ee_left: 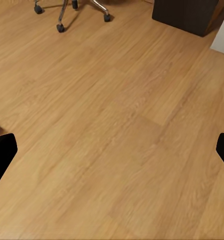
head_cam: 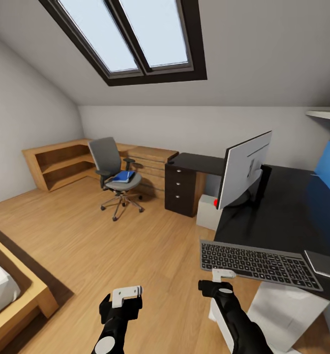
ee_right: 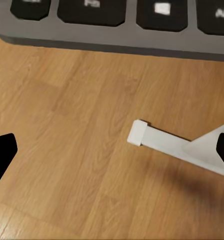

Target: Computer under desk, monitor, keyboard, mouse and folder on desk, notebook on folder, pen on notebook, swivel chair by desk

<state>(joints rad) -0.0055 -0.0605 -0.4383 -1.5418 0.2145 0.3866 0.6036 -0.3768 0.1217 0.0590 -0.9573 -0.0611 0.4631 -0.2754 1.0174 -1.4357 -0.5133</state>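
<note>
Attic bedroom, wood floor [head_cam: 110, 236], skylight overhead; I'm parked at the desk's [head_cam: 283, 216] near end. Monitor [head_cam: 243, 169] stands on the desk, turned at an angle to me. Keyboard [head_cam: 258, 263] is on the top too, but its near-left corner pokes past the desk edge, out over the floor. That's my main worry.

Right gripper [head_cam: 223, 276] sits just below and in front of that overhanging edge. In the right wrist view I see key rows close up and dark fingertips [ee_right: 1, 155] at both frame borders, so I read the jaws as wide, holding nothing. If I raise or swing that arm without backing off, it clips the keyboard and tips it to the floor.

Left gripper [head_cam: 126, 295] hangs over bare floor, also spread wide and empty.

Folder [head_cam: 123, 177] lies on the swivel chair [head_cam: 113, 172] seat, well apart from me across the room, beside the oak shelves [head_cam: 56, 164]. Chair rolls on casters; pushing down on the folder could shove it away. Computer [head_cam: 208, 211] looks to be the pale box under the desk, by the black drawer unit [head_cam: 180, 189]. Can't make out notebook, pen or mouse for certain.
</note>
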